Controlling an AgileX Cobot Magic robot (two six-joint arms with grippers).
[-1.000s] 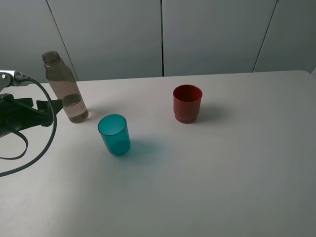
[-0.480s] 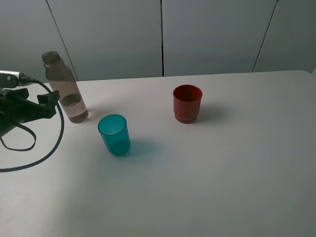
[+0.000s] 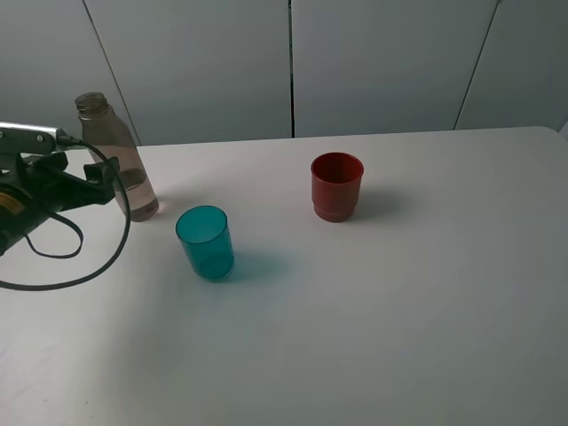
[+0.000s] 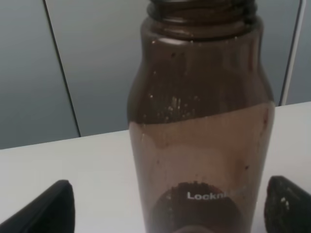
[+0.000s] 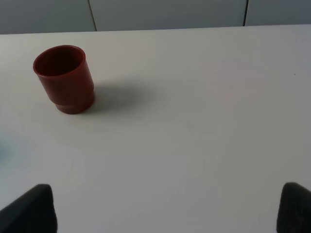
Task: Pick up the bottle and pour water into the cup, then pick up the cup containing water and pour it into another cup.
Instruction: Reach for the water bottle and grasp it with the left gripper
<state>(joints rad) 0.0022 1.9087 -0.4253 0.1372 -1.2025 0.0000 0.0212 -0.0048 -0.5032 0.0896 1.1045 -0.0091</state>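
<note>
The bottle [image 3: 114,164] stands straight up at the far left side of the white table [image 3: 399,311]. It has no cap on and some water in its lower part. The left gripper [image 3: 105,182] is right beside it, with its two fingers spread wide. In the left wrist view the bottle sits between the two black fingertips [image 4: 46,208] with a gap on each side, so nothing is squeezing it. The teal cup [image 3: 205,241] stands near the bottle, a bit closer to the front. The red cup [image 3: 336,186] stands well apart, toward the middle of the table. The right gripper [image 5: 165,208] has its fingers spread wide too and holds nothing.
</note>
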